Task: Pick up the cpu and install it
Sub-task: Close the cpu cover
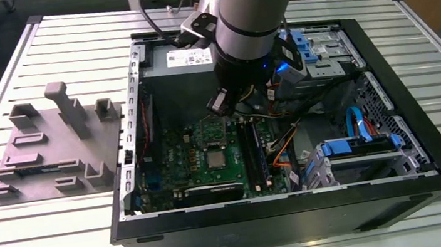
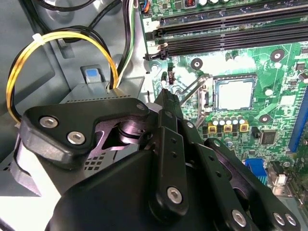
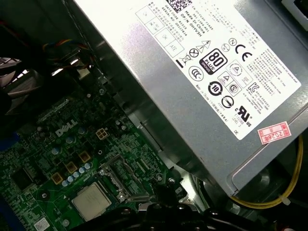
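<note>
Your rig stands on a table (image 1: 40, 234) of pale metal slats. In the exterior view, an open black PC case (image 1: 426, 155) lies on it, with a grey tray (image 1: 47, 151) of moulded holders on the slats toward the exterior view's left. Inside the case you see the green motherboard (image 1: 199, 157), a grey power supply (image 1: 175, 66) along the far wall, blue-clipped drive bays (image 1: 359, 150) and bundles of cable. The cpu (image 1: 216, 158), a small square with a silver-grey top, sits flat in the socket near the board's middle. The arm (image 1: 251, 25) comes down into the case beside the power supply, and its gripper (image 1: 220, 103) hangs above the board, apart from the chip.

In the second wrist view, the gripper (image 2: 166, 96) fills the foreground in black; its fingers (image 2: 168, 108) appear drawn together with nothing between them. Past them, the cpu (image 2: 235, 94) lies in its socket, framed by a metal bracket whose lever (image 2: 190, 91) stands raised at an angle. Yellow wires (image 2: 29, 53) loop over the case's grey floor.

In the first wrist view, the power supply (image 3: 192, 86) carries a white label, and below it the board holds the cpu (image 3: 92, 201), dull silver and seated level, with the gripper (image 3: 166, 192) near it and not touching.
</note>
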